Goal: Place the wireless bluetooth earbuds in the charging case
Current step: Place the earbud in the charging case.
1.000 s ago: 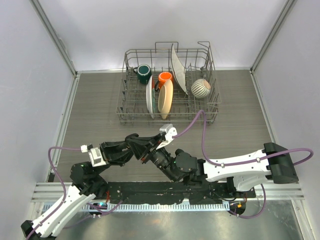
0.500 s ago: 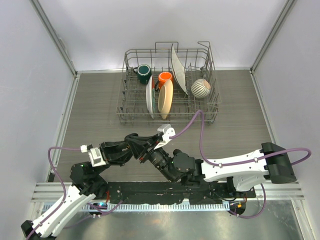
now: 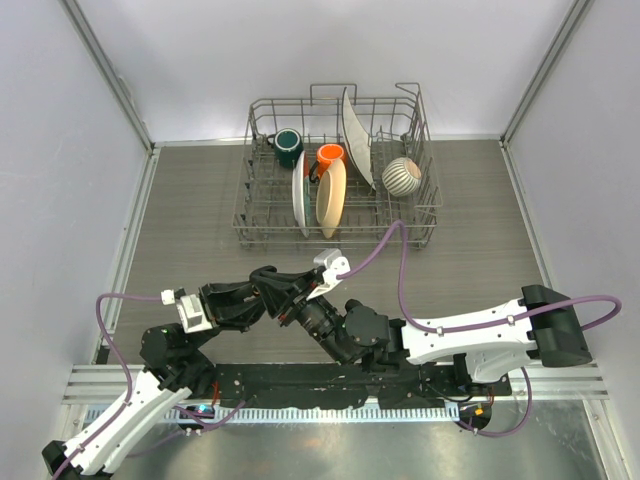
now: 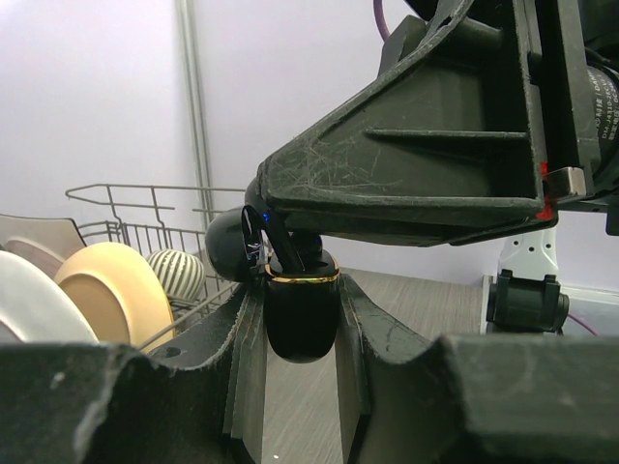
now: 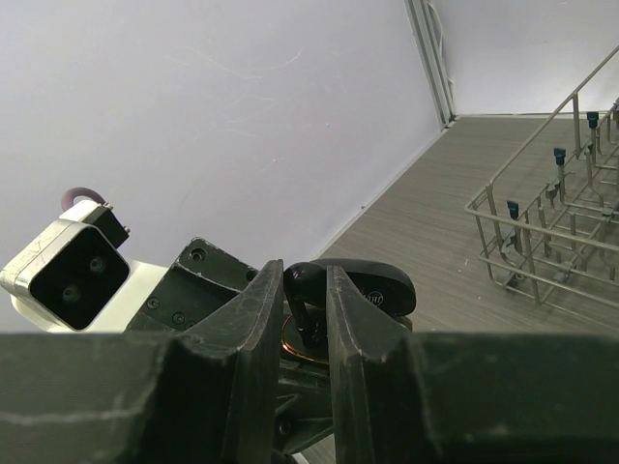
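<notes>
**A:** Where's the glossy black charging case with the gold rim [image 4: 302, 329]?

**B:** It's at the centre of the left wrist view, upright, with its rounded lid [image 4: 230, 246] swung open toward the left. The left gripper [image 4: 302, 307] is pressed against both of its sides and holds it above the grey wood-grain table [image 3: 200, 210].

**A:** And the tiny black earbud [image 5: 304, 298]?

**B:** It's low in the middle of the right wrist view, pinched between the dark fingers of the right gripper [image 5: 300, 285], directly over the case's gold rim. In the left wrist view the earbud reaches down into the open mouth of the case. I cannot tell whether it is fully seated.

**A:** What does the overhead view give?

**B:** The two grippers meet tip to tip in the lower middle of the frame, near the front of the grey wire dish rack [image 3: 243, 215] but apart from it.

**A:** What's in the rack?

**B:** There's a dark green mug [image 3: 288, 146] at the upper left and an orange mug [image 3: 331, 154] beside it. A white plate [image 3: 299, 192] and a beige plate [image 3: 331, 196] stand on edge, and a striped round vessel [image 3: 402, 176] sits on the right.
</notes>
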Robot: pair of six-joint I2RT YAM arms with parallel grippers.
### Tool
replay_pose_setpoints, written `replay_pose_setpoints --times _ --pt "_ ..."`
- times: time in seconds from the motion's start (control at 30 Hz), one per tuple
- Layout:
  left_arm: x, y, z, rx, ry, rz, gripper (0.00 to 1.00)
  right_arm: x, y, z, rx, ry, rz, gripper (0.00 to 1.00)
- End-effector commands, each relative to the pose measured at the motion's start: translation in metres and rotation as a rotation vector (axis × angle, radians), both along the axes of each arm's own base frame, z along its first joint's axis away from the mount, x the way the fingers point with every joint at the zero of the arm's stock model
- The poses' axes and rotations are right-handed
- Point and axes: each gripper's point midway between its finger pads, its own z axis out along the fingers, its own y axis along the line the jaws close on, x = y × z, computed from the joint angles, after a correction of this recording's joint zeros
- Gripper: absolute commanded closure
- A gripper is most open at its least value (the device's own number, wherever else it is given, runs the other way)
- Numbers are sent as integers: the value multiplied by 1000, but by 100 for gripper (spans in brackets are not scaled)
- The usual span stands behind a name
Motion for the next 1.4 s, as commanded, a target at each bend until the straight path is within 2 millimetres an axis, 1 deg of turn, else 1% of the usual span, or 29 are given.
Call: replay_pose_setpoints --times 0.0,0.1,0.3,0.43,0.57,0.9,0.97,1.0,1.13,1.2,1.27,1.3,1.37 --pt "-19 16 46 -112 -128 0 100 8 -7 -3 -20 -3 -53 99" --pt "-18 19 48 -125 -127 12 100 6 -9 0 4 -17 -39 99" --pt "-16 23 51 -145 -124 34 100 0 -7 -4 -26 -46 -12 99" --pt "-15 26 53 -157 -128 48 100 0 -8 -9 -48 -52 -19 99" --pt "-12 27 52 -159 -125 63 100 -1 -10 -8 -59 -64 -19 99" --pt "-13 26 52 -157 -128 59 100 1 -9 -10 -111 -67 -34 99" --pt "-13 26 51 -156 -127 59 100 3 -9 -10 -115 -46 -46 96" --pt "-13 26 51 -154 -128 56 100 3 -8 -11 -125 -42 -48 90" --pt "-13 25 49 -146 -124 53 100 2 -9 -8 -114 -32 -37 77" --pt "-14 23 48 -139 -123 43 100 2 -10 -4 -101 -26 -35 72" --pt "-14 23 48 -139 -120 43 100 1 -10 -2 -100 -23 -29 71" --pt "-15 23 48 -138 -121 39 100 0 -10 2 -89 -21 -22 68" --pt "-15 23 48 -139 -121 38 100 -2 -9 3 -92 -20 -12 64"
